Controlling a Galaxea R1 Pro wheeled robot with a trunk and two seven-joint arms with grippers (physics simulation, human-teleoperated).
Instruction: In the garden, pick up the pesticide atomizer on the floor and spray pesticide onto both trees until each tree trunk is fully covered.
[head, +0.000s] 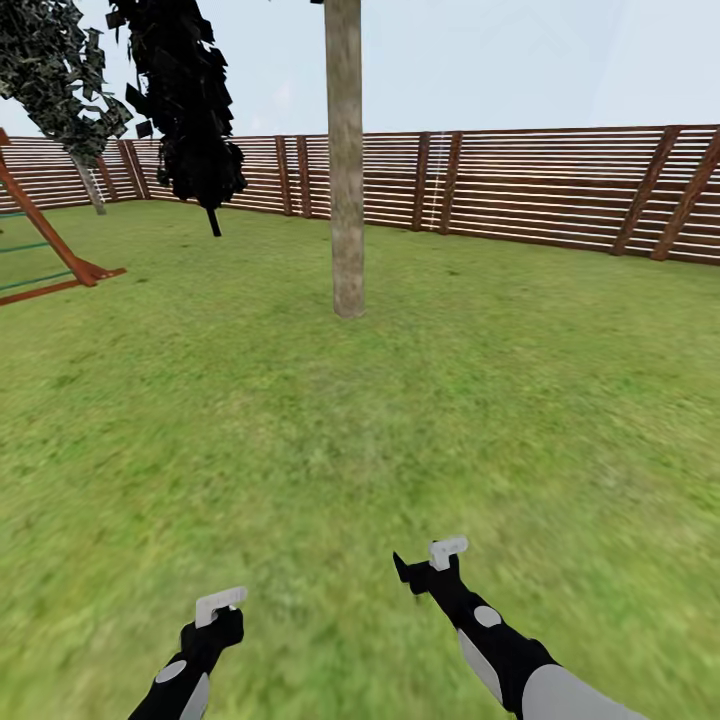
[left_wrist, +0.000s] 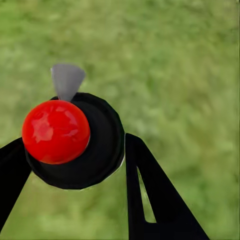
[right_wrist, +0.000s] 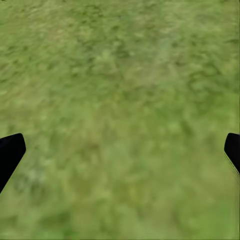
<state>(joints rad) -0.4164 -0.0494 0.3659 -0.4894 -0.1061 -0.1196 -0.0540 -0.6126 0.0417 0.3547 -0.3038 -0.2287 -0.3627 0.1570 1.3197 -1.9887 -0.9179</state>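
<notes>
Pickup is done as I judge it: my left tool (left_wrist: 75, 165) grips the pesticide atomizer (left_wrist: 75, 142) between its fingers above the lawn (head: 300, 430), while my right tool (right_wrist: 120, 150) hangs wide, holding nothing. Spraying remains; the nearest tree trunk (head: 345, 160) stands well ahead, before the fence (head: 540, 185), with no visible coating.

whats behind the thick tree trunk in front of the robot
Behind the tree trunk runs the brown slatted fence along the lawn. The strip of fence directly behind the trunk is covered.

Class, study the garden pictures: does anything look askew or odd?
The black conifer near the fence leans, its thin stem slanting from the lawn, while the thick tree trunk stands straight.
</notes>
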